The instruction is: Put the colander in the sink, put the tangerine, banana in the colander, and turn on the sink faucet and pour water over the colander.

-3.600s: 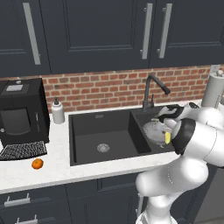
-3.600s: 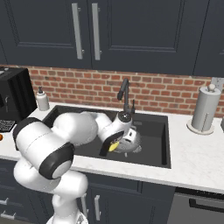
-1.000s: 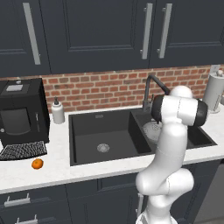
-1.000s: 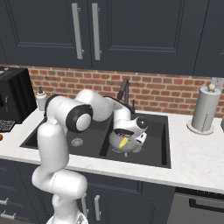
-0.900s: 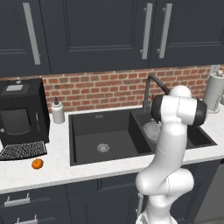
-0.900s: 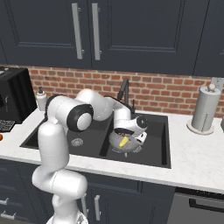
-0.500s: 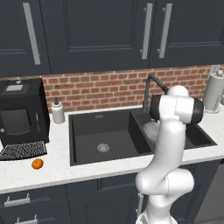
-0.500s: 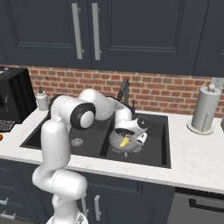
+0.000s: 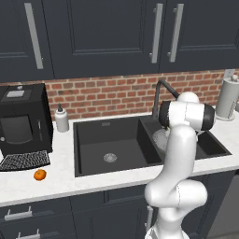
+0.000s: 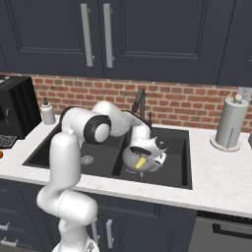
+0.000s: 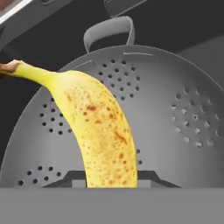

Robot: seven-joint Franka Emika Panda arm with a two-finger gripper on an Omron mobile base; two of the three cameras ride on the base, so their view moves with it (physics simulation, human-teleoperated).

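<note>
While the gripper holds the banana between narrowly set fingers, it hangs low over the colander, which sits in the smaller right basin of the sink. A clean release likely means lowering until the fruit nearly rests on the perforated bowl, then opening, so it neither bounces out nor tips the colander. The tangerine waits near the front left edge of the surface, beside the black keyboard.

Even, soft rendered light, sharp throughout, faint shadows.
</note>
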